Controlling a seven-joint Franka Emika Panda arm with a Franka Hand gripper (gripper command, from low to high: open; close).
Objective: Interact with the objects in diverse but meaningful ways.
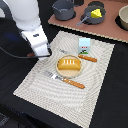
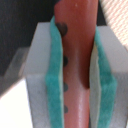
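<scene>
In the wrist view a reddish-brown sausage (image 2: 77,65) stands pinched between the teal pads (image 2: 54,75) of my gripper (image 2: 77,82), which is shut on it. The exterior view puts the gripper (image 1: 42,52) over the placemat's edge toward the exterior view's left, with the sausage barely showing under it. An orange-brown bread loaf (image 1: 68,63) lies on a small plate at the mat's middle. Behind it stands the white milk carton (image 1: 85,45). A small grey saucepan (image 1: 89,19) on the wooden board holds the yellow cheese wedge (image 1: 96,13).
A striped placemat (image 1: 35,80) covers the dark table. On it lie an orange-handled fork (image 1: 65,79) and knife (image 1: 88,58). A larger grey pot (image 1: 63,8) and a pale bowl (image 1: 123,17) sit on the wooden board (image 1: 107,30) at the back.
</scene>
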